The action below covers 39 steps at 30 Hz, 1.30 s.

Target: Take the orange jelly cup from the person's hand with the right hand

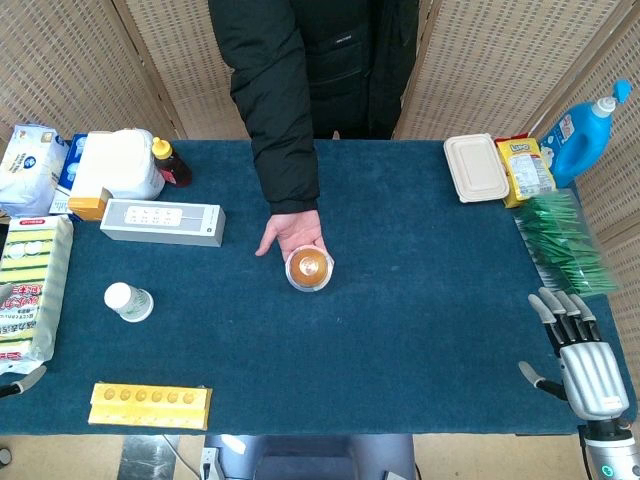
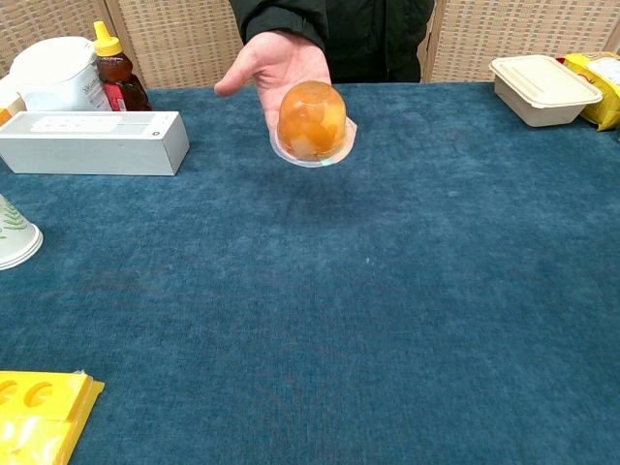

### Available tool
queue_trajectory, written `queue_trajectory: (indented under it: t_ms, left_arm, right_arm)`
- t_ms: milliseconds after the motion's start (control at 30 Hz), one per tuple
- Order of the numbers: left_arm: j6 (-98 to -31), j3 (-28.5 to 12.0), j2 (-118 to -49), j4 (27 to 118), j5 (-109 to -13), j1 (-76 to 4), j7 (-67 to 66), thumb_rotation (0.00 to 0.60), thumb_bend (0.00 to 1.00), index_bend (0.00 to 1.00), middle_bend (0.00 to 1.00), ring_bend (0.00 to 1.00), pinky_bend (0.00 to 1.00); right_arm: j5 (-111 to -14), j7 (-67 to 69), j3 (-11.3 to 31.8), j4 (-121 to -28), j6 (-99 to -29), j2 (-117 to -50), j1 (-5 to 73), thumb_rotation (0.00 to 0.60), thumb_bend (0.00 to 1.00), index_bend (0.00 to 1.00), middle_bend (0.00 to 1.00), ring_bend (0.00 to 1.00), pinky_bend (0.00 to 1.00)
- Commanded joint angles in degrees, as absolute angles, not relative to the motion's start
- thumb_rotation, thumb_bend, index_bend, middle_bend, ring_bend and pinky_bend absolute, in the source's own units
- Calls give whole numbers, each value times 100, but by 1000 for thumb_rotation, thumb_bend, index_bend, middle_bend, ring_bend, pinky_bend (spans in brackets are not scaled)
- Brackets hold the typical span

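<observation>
The orange jelly cup [image 1: 309,267] [image 2: 311,121] rests upside down on the person's open palm [image 1: 290,233] [image 2: 282,56], held out over the middle of the blue table [image 1: 420,290]. My right hand [image 1: 577,355] hovers at the table's front right corner, fingers apart and empty, far right of the cup; the chest view does not show it. Only a fingertip of my left hand [image 1: 22,382] shows at the left edge of the head view, so its state is unclear.
A white box [image 1: 162,221] [image 2: 92,142], paper cup [image 1: 129,301] [image 2: 14,235] and yellow tray [image 1: 150,405] lie on the left. A sponge pack [image 1: 30,290] lines the left edge. A beige container [image 1: 476,167] [image 2: 544,89], green packets [image 1: 563,243] and blue bottle [image 1: 586,135] sit back right.
</observation>
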State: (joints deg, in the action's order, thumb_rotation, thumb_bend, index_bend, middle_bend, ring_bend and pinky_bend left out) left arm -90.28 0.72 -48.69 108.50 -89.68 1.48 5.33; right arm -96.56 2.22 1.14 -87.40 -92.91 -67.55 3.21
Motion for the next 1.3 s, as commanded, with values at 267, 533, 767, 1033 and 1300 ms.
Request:
queue_trajectory:
  t_ms: [267, 533, 767, 1033, 1300]
  left_arm:
    - [-9008, 59, -4861, 10863, -8945, 136, 534, 600, 89, 0, 0, 0, 39]
    - [-8943, 30, -4878, 10904, -8883, 95, 451, 600, 89, 0, 0, 0, 39]
    - [-8919, -4, -4895, 10950, -8750, 93, 377, 600, 89, 0, 0, 0, 39]
    - [-8806, -51, -4880, 10965, -8604, 37, 372, 600, 90, 0, 0, 0, 39]
    - [-8765, -104, -4855, 10973, -8473, 13, 418, 600, 89, 0, 0, 0, 39]
  right_arm:
    - [-9753, 383, 168, -8699, -9288, -6760, 427, 600, 239, 38, 41, 2, 86]
    - [-10175, 728, 581, -8935, -8823, -6552, 1288, 600, 236, 85, 93, 53, 156]
    - [-9850, 711, 1132, -9826, -7393, -6385, 2497, 600, 235, 93, 123, 75, 191]
    - [-8969, -272, 1500, -10176, -6088, -6868, 3448, 600, 234, 98, 125, 76, 192]
    - [-8057, -1025, 1764, -10206, -5480, -7395, 4084, 600, 234, 103, 126, 66, 186]
